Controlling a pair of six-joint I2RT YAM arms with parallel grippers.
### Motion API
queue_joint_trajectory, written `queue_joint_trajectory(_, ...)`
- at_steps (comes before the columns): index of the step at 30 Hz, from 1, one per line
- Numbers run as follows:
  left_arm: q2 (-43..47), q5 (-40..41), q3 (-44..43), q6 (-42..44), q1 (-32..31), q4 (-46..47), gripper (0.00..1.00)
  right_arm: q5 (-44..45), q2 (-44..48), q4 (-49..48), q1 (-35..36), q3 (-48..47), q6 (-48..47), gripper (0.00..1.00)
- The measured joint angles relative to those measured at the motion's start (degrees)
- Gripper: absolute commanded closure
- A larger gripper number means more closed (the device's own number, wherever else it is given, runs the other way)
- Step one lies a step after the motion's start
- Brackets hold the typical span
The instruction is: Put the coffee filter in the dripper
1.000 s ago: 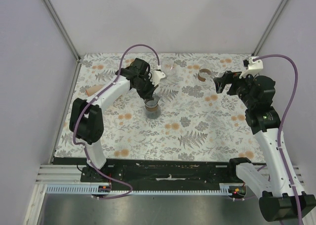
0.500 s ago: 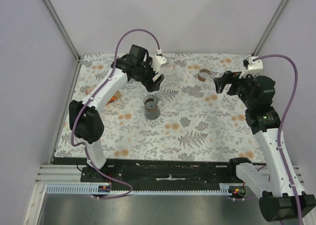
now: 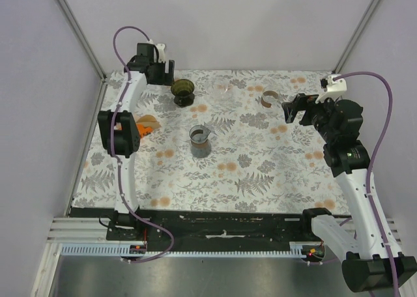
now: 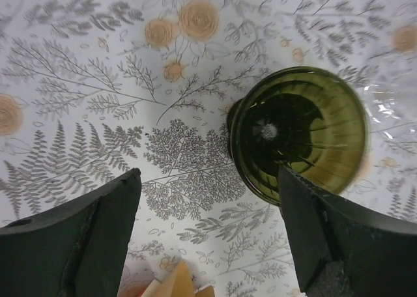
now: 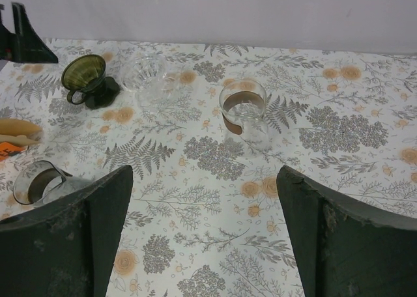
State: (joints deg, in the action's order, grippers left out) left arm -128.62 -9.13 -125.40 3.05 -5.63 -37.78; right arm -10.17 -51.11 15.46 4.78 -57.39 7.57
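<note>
Green ribbed dripper point(image 4: 296, 134) shows its inside only under the wide-open left hand point(image 4: 208, 172).

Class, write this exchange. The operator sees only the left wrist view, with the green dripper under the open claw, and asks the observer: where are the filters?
Observer: The filters lie to the left of the dripper, nearer the arm bases.
Operator: Is anything between them?
Observer: No. A carafe stands in the centre, to the right of both.
Operator: Is the right claw busy?
Observer: The right claw is open and empty, off to the right side.
</note>
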Motion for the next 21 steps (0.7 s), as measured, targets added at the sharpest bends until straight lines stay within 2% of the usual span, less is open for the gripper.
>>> queue_joint_trajectory(4, -7.17, 1.7, -2.05, -1.9, -0.42, -1.66, 0.14, 0.24, -0.28, 0.0, 0.0, 0.0, -0.2, 0.02)
queue_joint_trajectory(7, -9.81, 1.97, -3.93, -2.86, -1.36, -2.43, 0.25, 0.57, -0.94, 0.0, 0.0, 0.0, -0.35, 0.02)
queue_joint_trajectory(10, -11.13, 3.1, -5.38, -3.65, -2.12, -2.32, 0.53, 0.9, -1.6, 0.0, 0.0, 0.0, -0.42, 0.02)
queue_joint_trajectory(13, -11.5, 3.54, -5.9, -4.52, -2.58, -2.4, 0.91, 1.05, -1.88, 0.02, 0.0, 0.0, -0.59, 0.02)
queue_joint_trajectory(14, -11.52, 3.72, -5.9, -4.72, -2.6, -2.6, 0.98, 1.07, -1.97, 0.02, 0.0, 0.0, -0.61, 0.02)
queue_joint_trajectory(21, -10.01, 2.25, -6.56, -5.92, -2.01, -2.75, 0.98, 1.05, -2.38, 0.11, 0.0, 0.0, -0.74, 0.02)
